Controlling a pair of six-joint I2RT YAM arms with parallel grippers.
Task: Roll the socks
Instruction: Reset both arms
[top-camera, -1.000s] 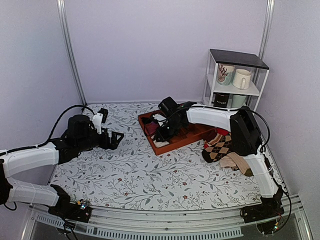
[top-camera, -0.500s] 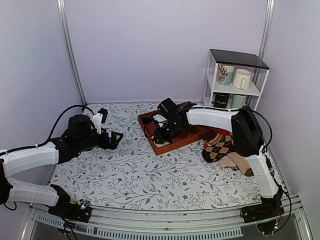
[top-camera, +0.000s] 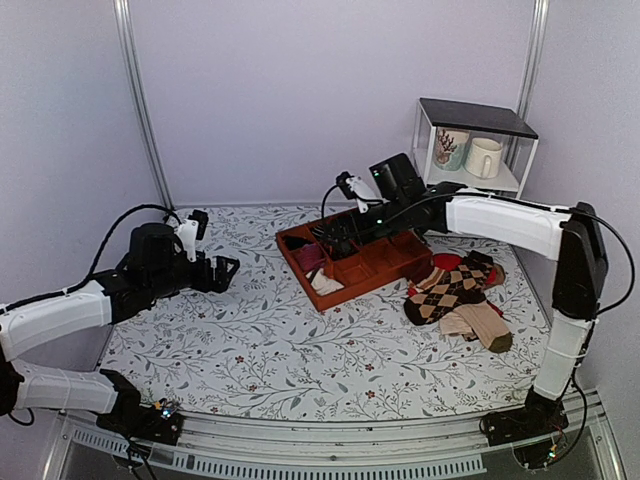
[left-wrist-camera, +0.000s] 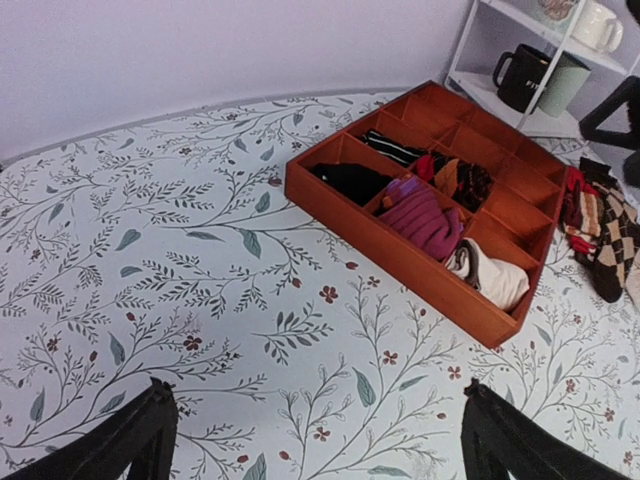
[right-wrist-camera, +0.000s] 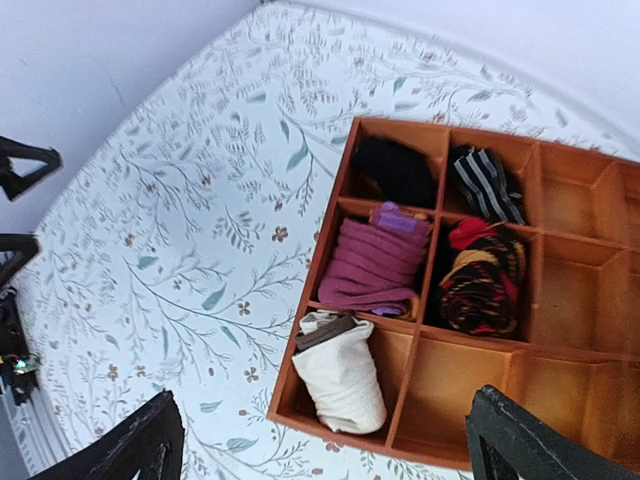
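A table (top-camera: 250, 350) covered in a leaf-print cloth carries a reddish wooden divided tray (top-camera: 303, 268) near its far edge, right of the middle. The socks (right-wrist-camera: 341, 376) lie as one cream-white roll with a brown strip showing at one end. They sit in the tray's corner compartment closest to the table's near edge, beside a magenta roll (right-wrist-camera: 374, 268). The right gripper (right-wrist-camera: 325, 445) hangs above the tray, fingers spread wide and holding nothing. The left gripper (left-wrist-camera: 322, 440) hovers over bare cloth near the table's left edge, fingers also wide apart and empty. Argyle socks (top-camera: 448, 290) lie on the cloth at the table's right edge.
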